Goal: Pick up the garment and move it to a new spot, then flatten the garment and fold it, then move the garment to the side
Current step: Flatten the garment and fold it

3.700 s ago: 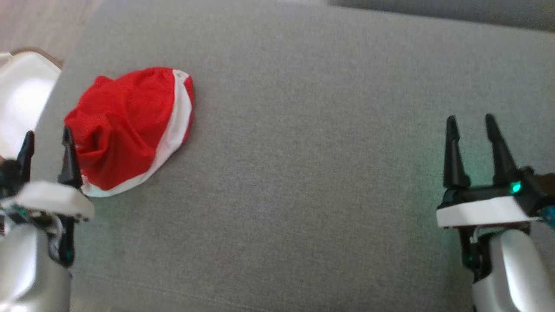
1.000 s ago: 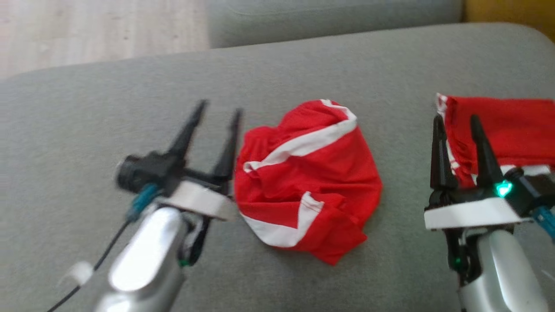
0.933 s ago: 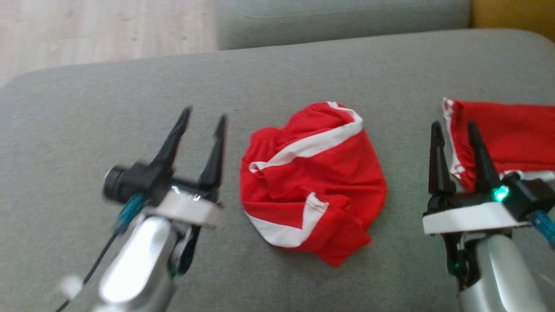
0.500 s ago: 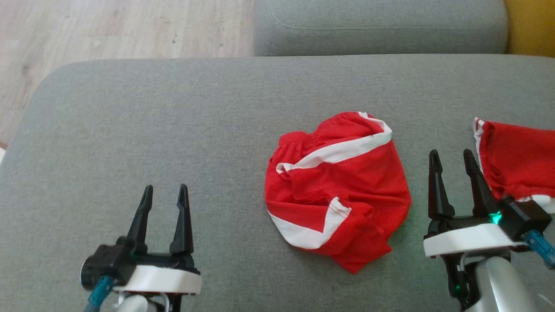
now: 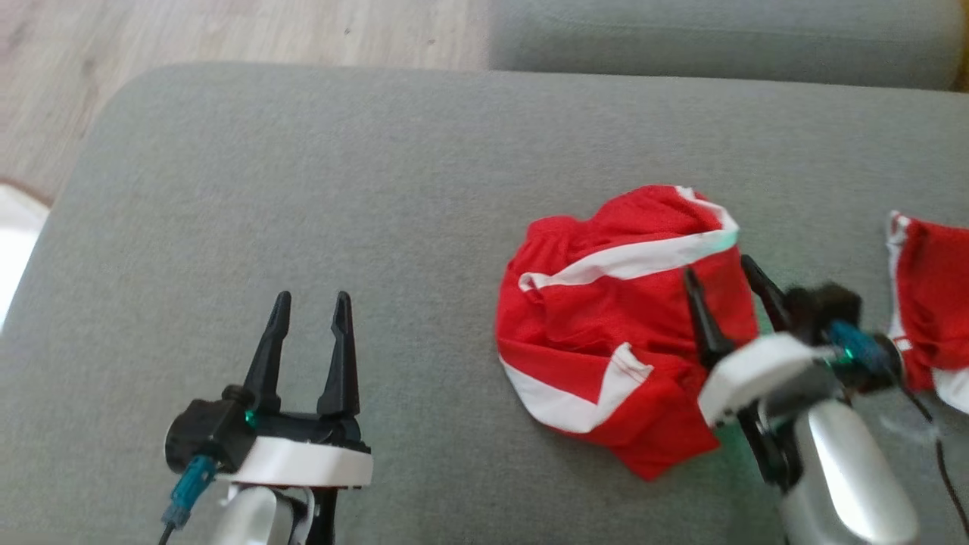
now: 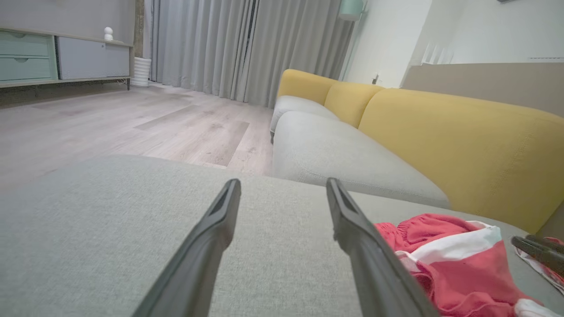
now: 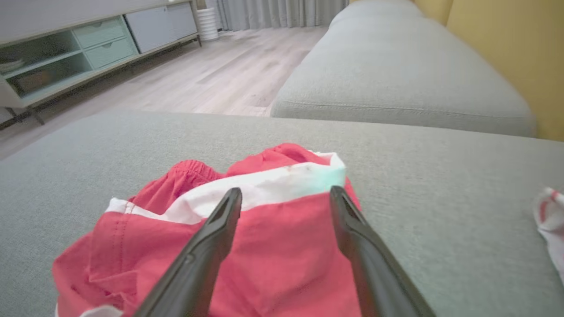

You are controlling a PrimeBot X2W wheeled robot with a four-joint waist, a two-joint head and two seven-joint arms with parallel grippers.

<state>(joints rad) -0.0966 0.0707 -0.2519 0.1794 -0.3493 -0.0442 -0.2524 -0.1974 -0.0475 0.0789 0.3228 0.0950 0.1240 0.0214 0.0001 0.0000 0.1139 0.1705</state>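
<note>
So far only moved to new spot: garment [image 5: 606,333] crumpled, well off cushion's [image 5: 378,189] left edge; R gripper [image 5: 718,267] gapes over it, L gripper [image 5: 312,297] gapes idle.

Right gripper [image 7: 285,190]: two dark fingers spread wide, over garment, contact unclear.
Garment [image 7: 282,251]: red, white band across top, crumpled heap on grey cushion [image 7: 440,198], well short of cushion's far edge.
Second garment [image 7: 551,211]: red-and-white scrap, cushion's right side, well apart from first, cut by frame.
Beyond far edge: grey sofa seat [image 7: 396,75], yellow backrest [image 7: 506,44], wooden floor [image 7: 229,75], cabinet with drawers [image 7: 88,39].
</note>
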